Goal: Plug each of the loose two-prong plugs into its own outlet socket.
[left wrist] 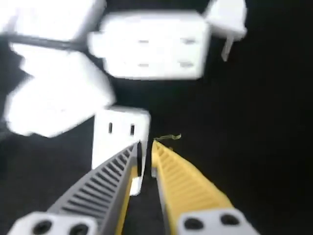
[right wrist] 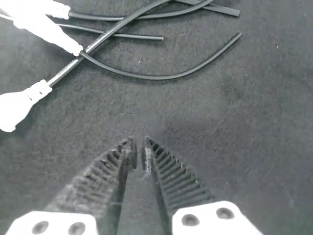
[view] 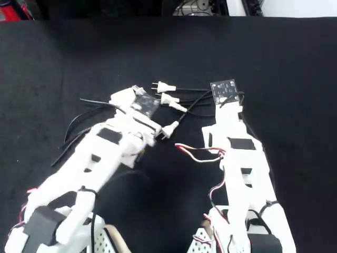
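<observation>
**Plugs loose on desk, both end effectors nearly closed**

- At least four white two-prong plugs lie on the black desk [view: 295, 63] between the arms: far plug [view: 165, 86], two overlapping middle plugs [view: 171, 99], near plug [view: 169, 129]. All trail thin black cables [right wrist: 161, 76]. None is seated in a socket.
- Left end effector [left wrist: 146, 147]: narrow, tips almost together at the edge of a small outlet block [left wrist: 120, 129]. Can't tell whether it pinches that edge or only sits against it. A larger outlet block [left wrist: 151, 46] with paired slots lies just beyond.
- Right end effector [right wrist: 138, 152]: narrow, holding nothing, above bare desk, with the plugs well off to one side.

Handling, as a judgement: the plugs look light, hard and smooth, so they are likely to slip or rotate in a loose pinch. Best hold is across the flat sides of the moulded body, behind the prongs. Avoid the springy cable, which would pull the plug askew. The outlet blocks look light too and probably slide when pushed, so one arm should brace them.

Writing: no brand, label or print readable on any part.
</observation>
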Tool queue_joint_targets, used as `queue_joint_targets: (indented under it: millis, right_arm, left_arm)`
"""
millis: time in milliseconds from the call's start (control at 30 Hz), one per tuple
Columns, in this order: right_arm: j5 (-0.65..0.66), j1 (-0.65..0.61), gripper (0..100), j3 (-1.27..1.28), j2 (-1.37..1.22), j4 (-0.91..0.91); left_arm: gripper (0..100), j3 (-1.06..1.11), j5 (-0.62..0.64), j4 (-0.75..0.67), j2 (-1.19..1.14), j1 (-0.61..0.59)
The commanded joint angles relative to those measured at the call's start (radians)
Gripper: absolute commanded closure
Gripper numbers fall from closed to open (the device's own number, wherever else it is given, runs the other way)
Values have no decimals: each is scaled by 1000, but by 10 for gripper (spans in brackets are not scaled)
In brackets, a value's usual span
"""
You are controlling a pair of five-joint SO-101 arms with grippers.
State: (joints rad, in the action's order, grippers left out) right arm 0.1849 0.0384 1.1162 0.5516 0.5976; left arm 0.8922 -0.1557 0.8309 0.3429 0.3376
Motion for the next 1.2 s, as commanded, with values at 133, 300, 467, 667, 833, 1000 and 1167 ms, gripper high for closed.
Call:
queue_joint_targets:
  millis: [133, 300, 467, 667, 833, 1000, 1167]
  right_arm:
    - [-5, 11, 956, -4, 2, -18]
    - [-5, 11, 954, -4, 2, -15]
    - [-3, 12, 954, -4, 2, -15]
    - [-9, 63, 953, -13, 2, -21]
    - [-9, 63, 953, -13, 2, -21]
    - [-9, 61, 953, -12, 2, -21]
    - [-12, -2, 955, -41, 2, -2]
  left_arm:
    - [923, -73, 35, 173, 23, 166]
    - [690, -104, 35, 238, 23, 139]
    - [611, -137, 35, 247, 38, 44]
    - [616, -156, 35, 353, 252, -74]
    - [618, -82, 43, 362, 491, -200]
    - [618, 76, 37, 221, 591, -363]
    - [618, 185, -32, 92, 563, -423]
